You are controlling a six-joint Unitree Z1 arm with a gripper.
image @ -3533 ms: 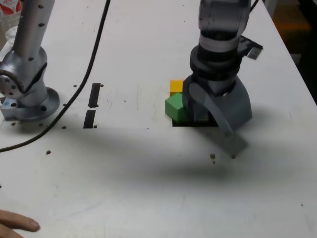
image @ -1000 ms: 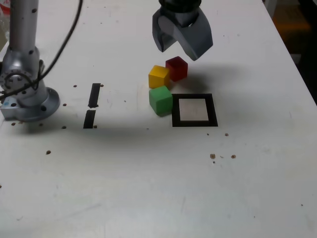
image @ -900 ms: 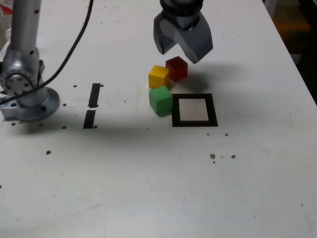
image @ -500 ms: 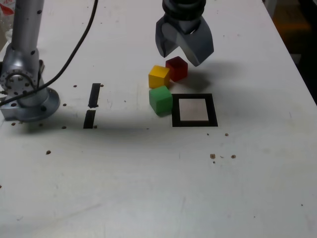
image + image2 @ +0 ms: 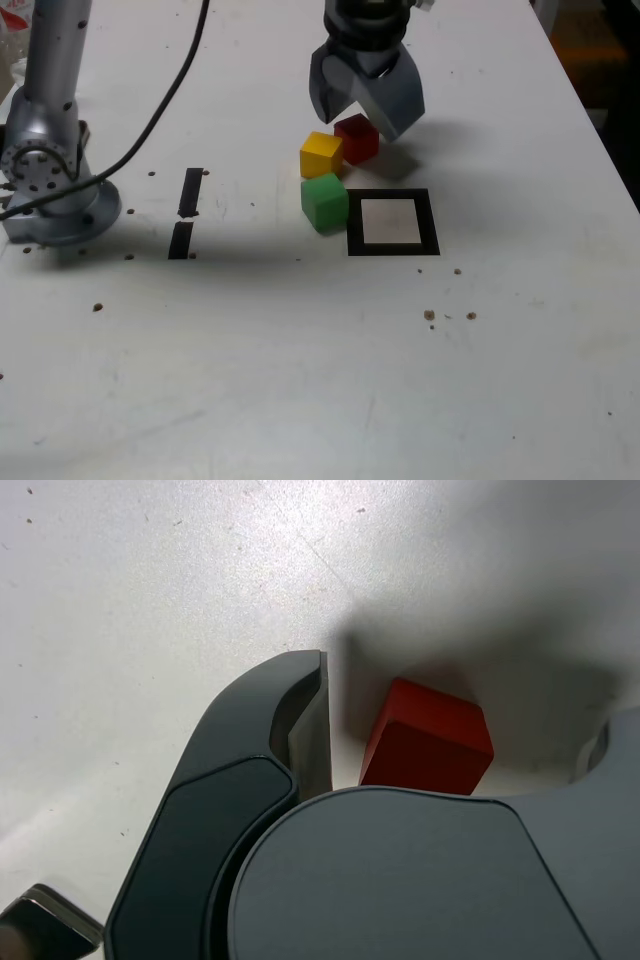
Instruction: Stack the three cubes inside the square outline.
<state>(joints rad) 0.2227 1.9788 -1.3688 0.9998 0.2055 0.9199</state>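
Note:
Three cubes sit close together on the white table, outside the square outline [image 5: 392, 248]. The red cube [image 5: 357, 138] is farthest back, the yellow cube [image 5: 321, 154] touches it on the exterior view's left, and the green cube [image 5: 324, 202] stands beside the outline's left edge. The outline's white centre is bare. My gripper [image 5: 357, 118] hangs open just above and behind the red cube. In the wrist view the red cube [image 5: 430, 738] lies between the spread fingers [image 5: 300, 730], apart from both.
Two short black tape strips [image 5: 190, 192] lie to the exterior view's left of the cubes. The arm's silver base [image 5: 55, 195] stands at the far left, with a black cable [image 5: 160, 110] running from it. Small dark specks dot the table.
The gripper has left the square outline and gone back over the red cube, sinking a little in the last second. The green and yellow cubes lie further left than at first.

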